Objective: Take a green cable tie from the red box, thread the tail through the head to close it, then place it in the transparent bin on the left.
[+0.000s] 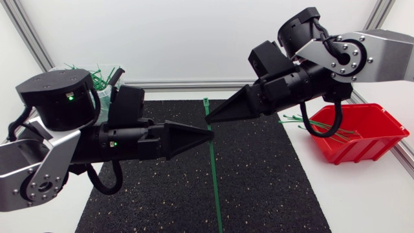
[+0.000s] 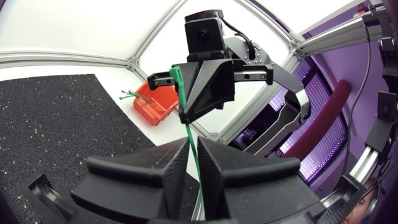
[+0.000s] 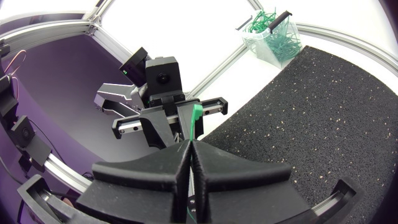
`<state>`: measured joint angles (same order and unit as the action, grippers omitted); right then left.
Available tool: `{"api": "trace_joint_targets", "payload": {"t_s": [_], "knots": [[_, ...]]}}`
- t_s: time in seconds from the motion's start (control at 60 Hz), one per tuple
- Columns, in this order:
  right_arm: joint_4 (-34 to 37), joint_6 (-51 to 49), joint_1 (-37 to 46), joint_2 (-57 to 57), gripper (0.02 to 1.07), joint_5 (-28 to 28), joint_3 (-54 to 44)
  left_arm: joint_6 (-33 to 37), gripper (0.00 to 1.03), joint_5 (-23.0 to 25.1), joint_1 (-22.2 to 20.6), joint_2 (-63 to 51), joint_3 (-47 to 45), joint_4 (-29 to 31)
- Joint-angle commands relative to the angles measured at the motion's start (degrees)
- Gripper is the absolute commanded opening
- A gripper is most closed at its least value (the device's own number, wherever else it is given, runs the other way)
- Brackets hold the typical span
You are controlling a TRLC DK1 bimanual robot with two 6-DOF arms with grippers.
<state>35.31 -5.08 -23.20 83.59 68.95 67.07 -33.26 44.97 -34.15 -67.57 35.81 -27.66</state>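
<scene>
The right tool (image 1: 208,117) is clenched on the green cable tie (image 1: 214,175) near its head end. The left tool (image 1: 208,137) stands slightly open around the same strap just beside it, and the tail runs out over the black mat (image 1: 259,188). The red box (image 1: 378,120) sits at the table's right and the clear bin (image 1: 107,74) at the far left.

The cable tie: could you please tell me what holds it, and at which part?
The tie is held once: the right fingers pinch it just below its head, the left fingers stand a little open around the strap slightly further along; the tail is free.
</scene>
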Motion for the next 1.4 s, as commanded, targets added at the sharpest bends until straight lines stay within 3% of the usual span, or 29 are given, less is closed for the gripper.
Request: {"api": "trace_joint_targets", "payload": {"t_s": [0.0,0.283,0.417,0.583,0.867,1.383], "knots": [[-0.6,1.0,-0.4,-0.5,0.08,-0.6,-1.6,-1.4,0.04,0.6,0.4,-0.8,1.3,-1.5],[-3.7,1.0,-0.8,-3.1,0.08,-2.8,-3.6,-1.7,0.04,0.6,0.5,-1.3,1.7,-1.6],[-4.6,0.9,-0.6,-4.7,0.29,-4.2,-4.6,-1.7,0.04,0.7,0.9,-0.8,1.8,-1.3],[-5.3,-1.1,0.7,-7.4,0.44,-5.3,-7.2,-2.3,0.04,2.3,2.9,0.5,2.6,-0.8],[-4.6,-5.7,-1.0,-7.8,0.44,-5.0,-11.6,-3.4,0.04,3.9,3.9,0.2,4.0,-0.8],[-6.1,-5.6,-3.1,-8.4,0.44,-5.1,-9.9,-3.6,0.04,4.1,3.3,-2.2,3.5,-1.5]]}}
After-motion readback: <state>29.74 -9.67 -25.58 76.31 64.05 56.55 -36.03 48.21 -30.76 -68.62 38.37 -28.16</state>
